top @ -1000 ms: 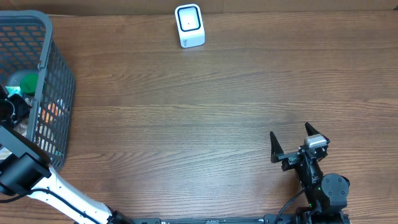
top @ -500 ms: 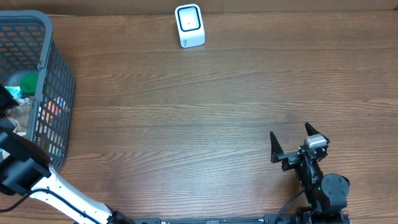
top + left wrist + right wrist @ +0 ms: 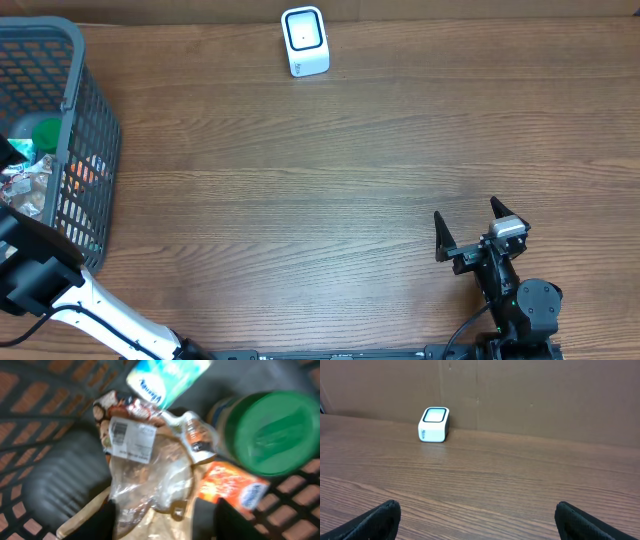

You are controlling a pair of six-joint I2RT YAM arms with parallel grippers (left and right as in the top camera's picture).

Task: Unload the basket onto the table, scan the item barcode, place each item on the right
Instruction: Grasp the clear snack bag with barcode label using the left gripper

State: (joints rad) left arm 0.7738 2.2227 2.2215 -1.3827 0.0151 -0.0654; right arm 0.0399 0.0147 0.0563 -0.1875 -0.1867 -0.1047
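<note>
Nothing scanned yet: I am hovering my left claw [image 3: 162, 522] over the labelled clear bag [image 3: 145, 472] in the basket [image 3: 92, 130], grip unclear; right claw [image 3: 467, 212] sitting spread.

left claw [image 3: 165, 522]: inside basket [image 3: 30, 420], above its contents | bag [image 3: 145, 460]: between the fingers, reaching ahead | packet [image 3: 235, 485]: ahead-right, beside bag | jar [image 3: 270, 430]: farther ahead-right, behind packet | pouch [image 3: 165, 377]: farthest ahead | right claw [image 3: 477, 517]: over table [image 3: 520, 475] | scanner [image 3: 434, 424]: on table, well ahead, left
</note>
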